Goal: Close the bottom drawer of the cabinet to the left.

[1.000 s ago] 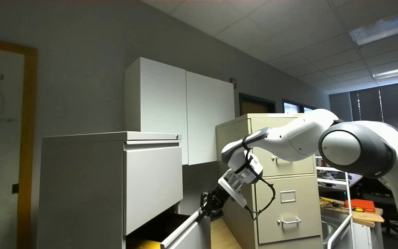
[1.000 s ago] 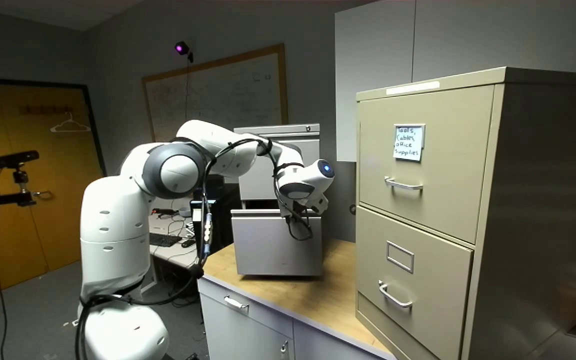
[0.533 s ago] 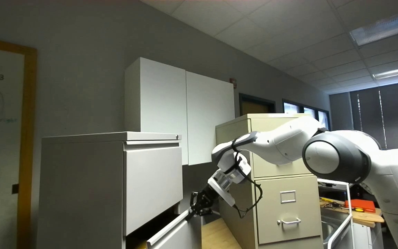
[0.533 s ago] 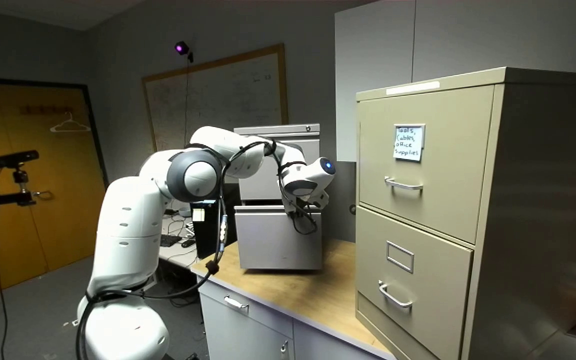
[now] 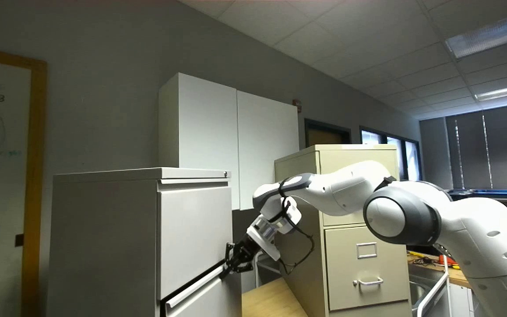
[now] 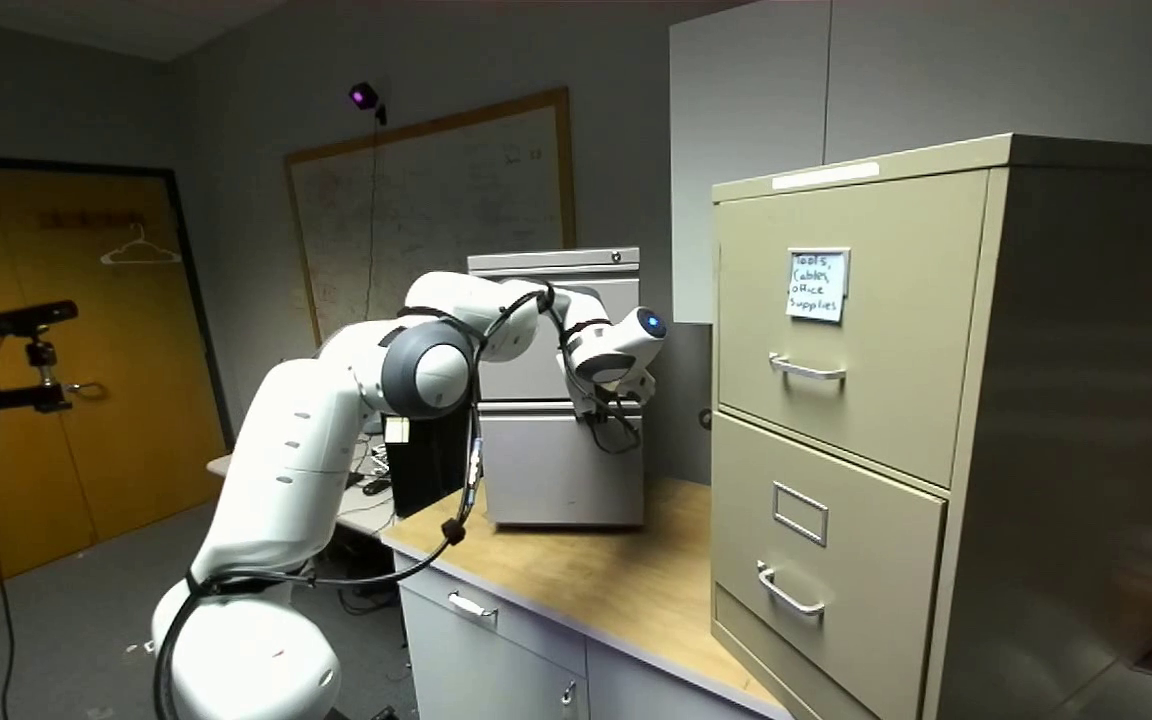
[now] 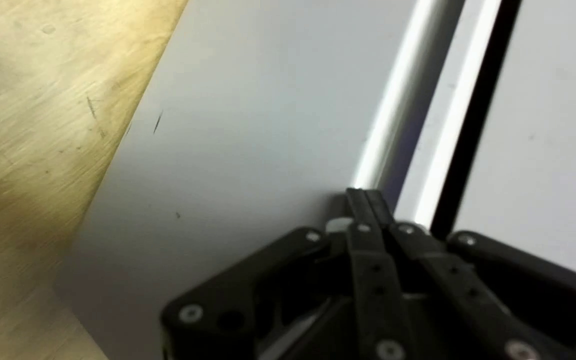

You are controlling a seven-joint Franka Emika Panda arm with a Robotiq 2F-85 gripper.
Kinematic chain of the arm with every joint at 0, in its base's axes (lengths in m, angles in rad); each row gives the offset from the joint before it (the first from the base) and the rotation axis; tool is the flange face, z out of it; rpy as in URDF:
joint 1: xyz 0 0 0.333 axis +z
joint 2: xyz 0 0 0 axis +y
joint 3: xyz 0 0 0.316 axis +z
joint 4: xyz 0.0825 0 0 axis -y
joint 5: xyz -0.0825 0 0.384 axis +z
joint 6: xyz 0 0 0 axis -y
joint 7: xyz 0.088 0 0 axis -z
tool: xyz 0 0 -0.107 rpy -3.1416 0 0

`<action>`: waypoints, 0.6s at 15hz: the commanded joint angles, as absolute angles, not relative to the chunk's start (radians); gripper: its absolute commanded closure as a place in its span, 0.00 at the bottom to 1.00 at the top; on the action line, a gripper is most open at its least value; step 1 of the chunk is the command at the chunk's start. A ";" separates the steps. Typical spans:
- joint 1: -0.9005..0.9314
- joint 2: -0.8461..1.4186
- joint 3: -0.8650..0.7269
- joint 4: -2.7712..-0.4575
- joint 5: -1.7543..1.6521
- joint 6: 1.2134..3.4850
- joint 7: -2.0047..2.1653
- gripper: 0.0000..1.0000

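The plain grey bottom drawer [image 7: 248, 125] stands slightly ajar; fingers [image 7: 362, 212], pressed together, sit at its top edge [image 7: 443, 130]; worktop [image 6: 671, 590] lies between drawer and beige cabinet [image 6: 846, 430].

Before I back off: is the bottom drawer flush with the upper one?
No: in an exterior view, the bottom drawer juts out past the upper drawer, a dark gap between them.

Wood-topped counter [image 6: 626, 590] | standing on it, apart: pale grey cabinet [image 5: 104, 244], beige filing cabinet [image 6: 936, 420]
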State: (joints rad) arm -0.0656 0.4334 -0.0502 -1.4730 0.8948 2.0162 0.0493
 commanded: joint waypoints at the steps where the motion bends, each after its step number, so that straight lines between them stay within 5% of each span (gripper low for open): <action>1: -0.057 0.520 -0.015 -1.291 0.871 1.996 0.148 1.00; 9: -0.056 0.601 0.004 -1.148 0.776 1.940 0.231 1.00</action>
State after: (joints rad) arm -0.0537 0.5483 -0.0287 -1.2763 0.7887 1.9628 0.1575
